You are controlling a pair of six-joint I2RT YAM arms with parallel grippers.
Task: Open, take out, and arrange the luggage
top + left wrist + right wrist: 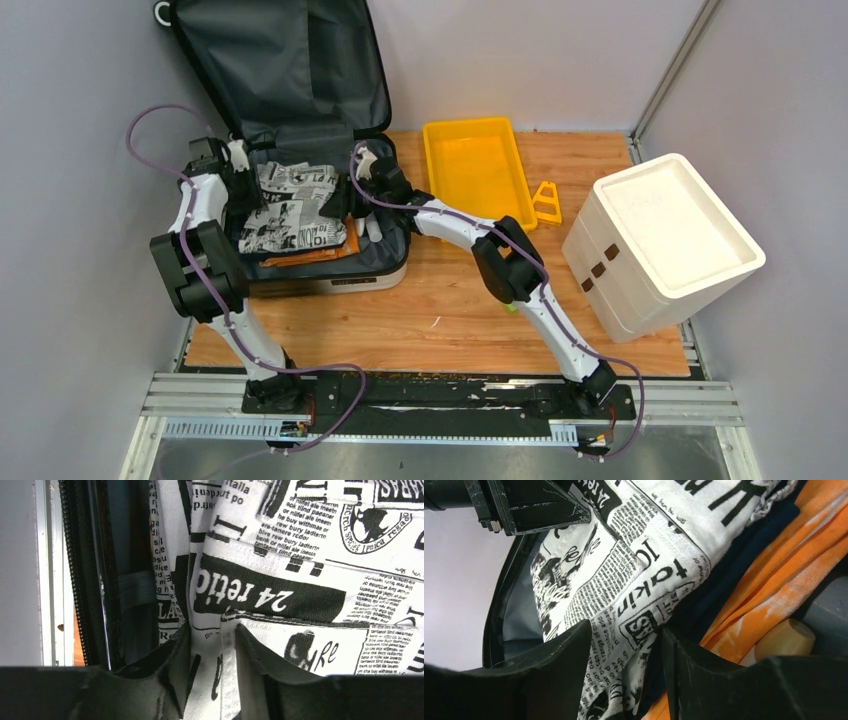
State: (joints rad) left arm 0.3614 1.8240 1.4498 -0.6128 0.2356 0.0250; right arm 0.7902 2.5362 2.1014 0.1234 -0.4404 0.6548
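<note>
Two grippers sat on the same newsprint garment (290, 205) inside the luggage (285, 70), which lay open at the far left of the table, its lid propped against the back wall. Left gripper (212, 647) straddled a fold at the garment's left edge. Right gripper (626, 642) straddled its right edge. Both sets of jaws stood part-way apart with cloth between them; could not tell if either truly pinched.

Risks, as judged:
- A lift with one side loose would likely leave the garment hanging from one corner and dragging over the suitcase rim.
- Right fingers (559, 670) sat close to the navy layer (724, 580) and orange cloth (774, 575) underneath, so a deep close could grab those too.
- Cream cylinder (785, 639) beside the orange cloth might get knocked or roll.
- Uneven pulling could shift the whole case.
</note>
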